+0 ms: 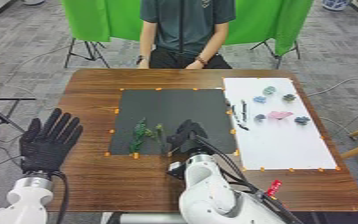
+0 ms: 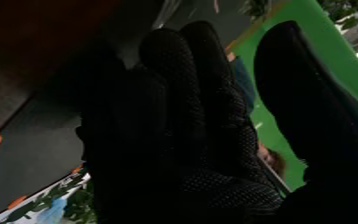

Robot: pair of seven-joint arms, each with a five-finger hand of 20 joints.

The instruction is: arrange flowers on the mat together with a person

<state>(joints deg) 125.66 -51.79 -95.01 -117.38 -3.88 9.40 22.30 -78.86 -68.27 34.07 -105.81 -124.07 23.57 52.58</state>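
Since it's the R arm that usually works, the left hand (image 1: 47,145) prob. sits out L of the mat (image 1: 171,100) to keep clear; it's open, fingers straight & spread, nothing in it, raised well above the table (image 1: 91,177). On the near L part of the mat lies a green sprig (image 1: 139,134), w/ a smaller sprig (image 1: 159,134) just to its R, both running roughly near-to-far, prob. set side by side so the greenery makes a base & blooms can go in later. Over the mat's near edge, twd its R side, is the right hand (image 1: 190,135), shut: fingers curled, maybe on something thin, can't tell. Held so, it could be lining up the smaller sprig or just keeping hold of something; can't say which. By the mat's R edge are thin dark stems (image 1: 244,111), prob. kept close for easy picking. R of the mat is the white sheet (image 1: 286,145), a supply area I'd guess, w/ the blooms spaced apart so each can be pinched singly, incl. a pink bloom (image 1: 280,115). Orange tabs (image 1: 136,155) at the mat's rim prob. hold it flat. Count: 1 mat, 1 sheet, 2 hands, 2 sprigs on the mat, 6 blooms (1 pink, 5 bluish or greenish), stems at least 2, exact no. unclear.
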